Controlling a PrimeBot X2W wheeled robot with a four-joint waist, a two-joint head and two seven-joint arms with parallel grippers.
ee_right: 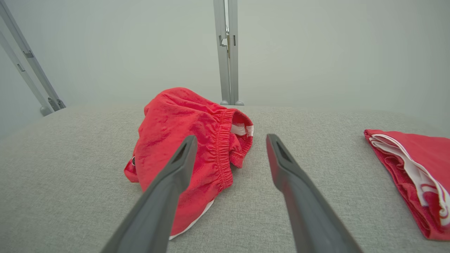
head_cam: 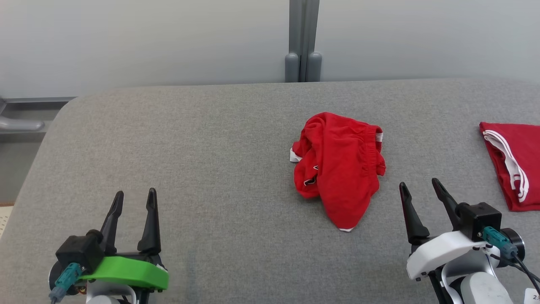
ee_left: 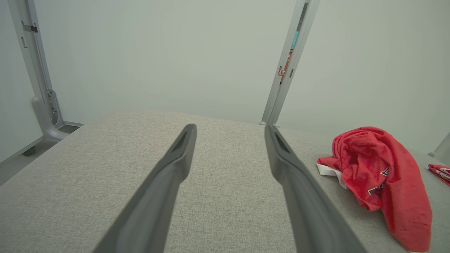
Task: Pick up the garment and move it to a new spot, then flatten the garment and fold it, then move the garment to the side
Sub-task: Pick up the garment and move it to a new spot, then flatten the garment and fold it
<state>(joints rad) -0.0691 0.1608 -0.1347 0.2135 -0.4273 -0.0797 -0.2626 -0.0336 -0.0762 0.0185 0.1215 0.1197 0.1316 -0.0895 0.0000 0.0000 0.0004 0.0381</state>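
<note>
Folded red white-striped cloth (head_cam: 517,162) lies right of crumpled red fabric garment (head_cam: 339,169); left gripper (head_cam: 136,191), right gripper (head_cam: 418,181) hover near, fingers spread.

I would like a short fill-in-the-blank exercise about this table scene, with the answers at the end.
1. The crumpled garment on the grey table is ____ in colour.
2. The left gripper and the right gripper are not shut; both are ____.
3. The crumpled garment lies nearer the ____ one.
Missing words: red; open; right.
</note>
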